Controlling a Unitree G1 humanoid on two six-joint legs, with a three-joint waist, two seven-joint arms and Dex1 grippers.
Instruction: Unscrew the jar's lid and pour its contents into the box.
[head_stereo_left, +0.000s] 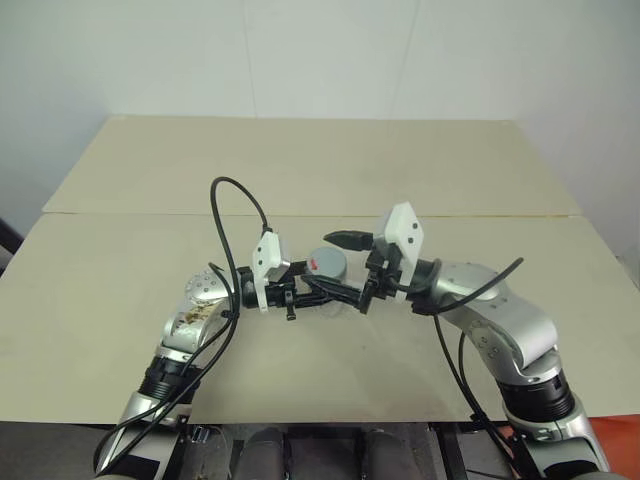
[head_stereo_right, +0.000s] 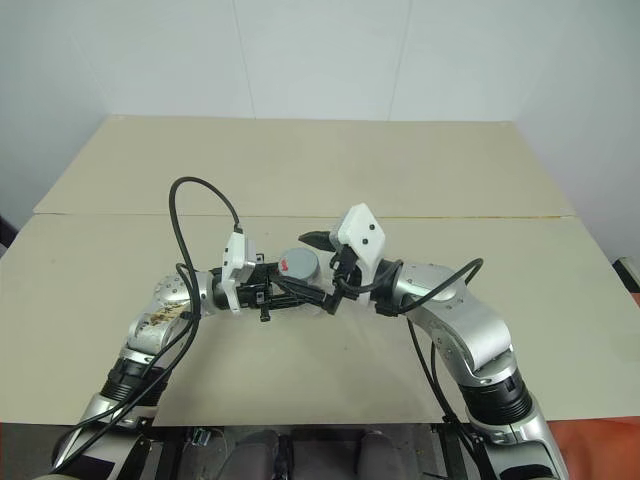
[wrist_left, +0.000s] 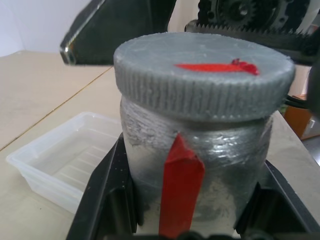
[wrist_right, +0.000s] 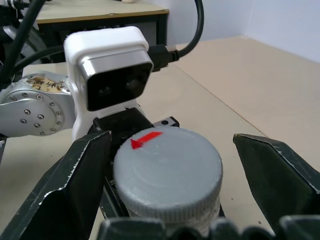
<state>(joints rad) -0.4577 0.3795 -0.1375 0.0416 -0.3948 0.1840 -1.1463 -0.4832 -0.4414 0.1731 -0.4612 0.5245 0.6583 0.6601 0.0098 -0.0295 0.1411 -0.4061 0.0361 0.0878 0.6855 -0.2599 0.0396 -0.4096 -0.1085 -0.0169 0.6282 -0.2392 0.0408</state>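
Two pincers meet at the jar (wrist_left: 195, 165), which is held up above the pale tabletop (head_stereo_left: 300, 170), over its near half. The left pincer (head_stereo_left: 325, 291) is closed on the jar's silvery body, one black finger (wrist_left: 107, 200) pressed against each side, and keeps the jar upright. The lid (wrist_right: 167, 170), a grey ribbed screw cap with a red mark on top, sits on the jar. The right pincer (wrist_right: 170, 165) is at the lid from the opposite side: its two black fingers (wrist_right: 75, 185) stand one on either side of the cap, with a narrow gap showing between each finger and the cap's rim, so it is partly open and has hold of nothing. The box (wrist_left: 65, 160), a clear shallow plastic tray, rests on the tabletop just beside and below the jar. Whether anything is inside the jar cannot be told.
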